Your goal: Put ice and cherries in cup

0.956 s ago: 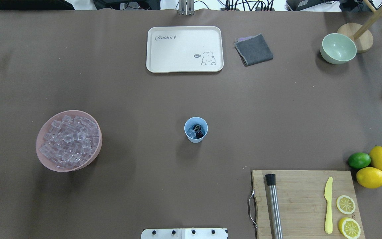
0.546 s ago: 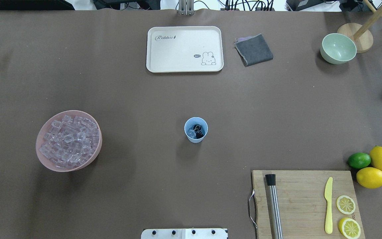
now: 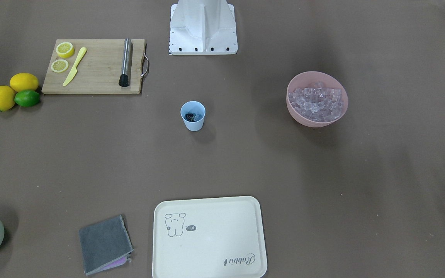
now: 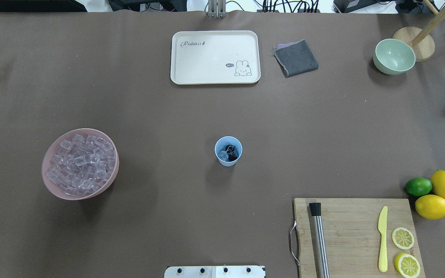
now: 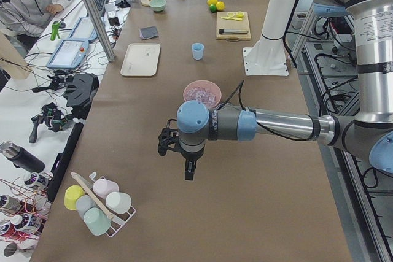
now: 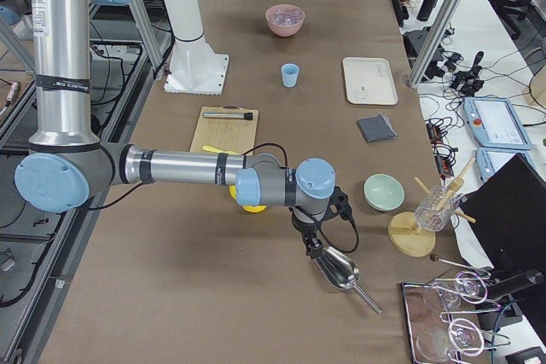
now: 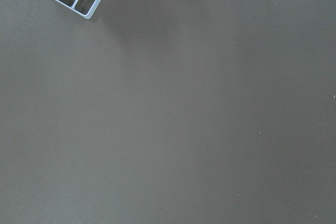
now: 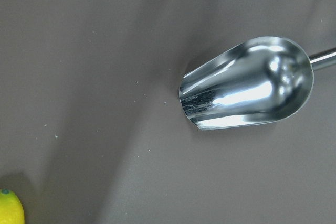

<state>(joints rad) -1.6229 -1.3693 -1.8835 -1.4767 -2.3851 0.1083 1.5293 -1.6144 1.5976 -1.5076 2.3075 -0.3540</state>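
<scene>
The pale blue cup [image 4: 228,162] stands upright at mid-table, also in the front view [image 3: 192,122]. Inside it lie the dark cherries [image 4: 231,155] and a clear ice cube [image 4: 222,156]. More ice [image 4: 80,162] is heaped in the pink bowl [image 4: 50,184] to the left. My left gripper [image 5: 189,173] shows only in the exterior left view, far from the cup, past the pink bowl; I cannot tell whether it is open. My right gripper [image 6: 313,249] shows only in the exterior right view, over a metal scoop [image 6: 337,268]; I cannot tell its state either.
A cream tray [image 4: 214,57], grey cloth [image 4: 296,58] and pale green bowl [image 4: 394,56] lie at the far side. A cutting board [image 4: 352,231] holds a knife, steel muddler and lemon slices, with lemons and a lime [image 4: 418,186] beside it. A cup rack [image 5: 98,204] stands near the left gripper.
</scene>
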